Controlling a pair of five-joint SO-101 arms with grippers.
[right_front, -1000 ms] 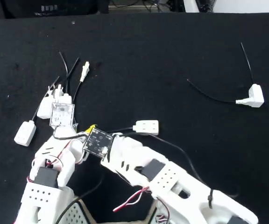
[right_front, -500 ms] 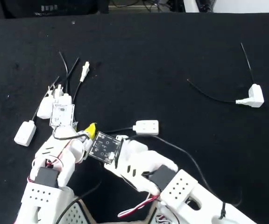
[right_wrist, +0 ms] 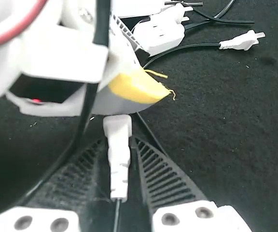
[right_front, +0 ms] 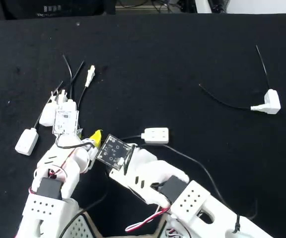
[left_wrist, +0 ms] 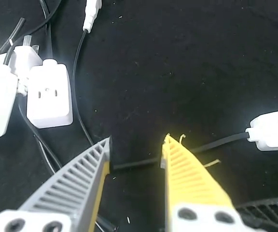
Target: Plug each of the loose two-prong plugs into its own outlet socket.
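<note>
My right gripper (right_wrist: 118, 141) is shut on a small white two-prong plug (right_wrist: 118, 159), whose black cord trails back between the fingers. The plug's front end nearly touches the yellow finger (right_wrist: 138, 90) of my left gripper (left_wrist: 136, 151). That gripper stands open over the table with a black cable (left_wrist: 134, 164) crossing between its fingertips. A white outlet socket (left_wrist: 49, 94) lies just ahead of it, and another socket (right_front: 156, 135) lies to its right. In the high view both wrists meet at the lower left, near the yellow finger (right_front: 96, 137).
A thin plug (right_front: 90, 75) lies at the upper left above a cluster of white sockets (right_front: 48, 113), with one more socket (right_front: 26, 141) at the far left. A white plug (right_front: 269, 103) and socket already joined, with their two cords, rest alone at the far right.
The right arm's wrist has shifted slightly right and its elbow drew back toward the near edge. More of the left gripper's yellow finger now shows beside it.
</note>
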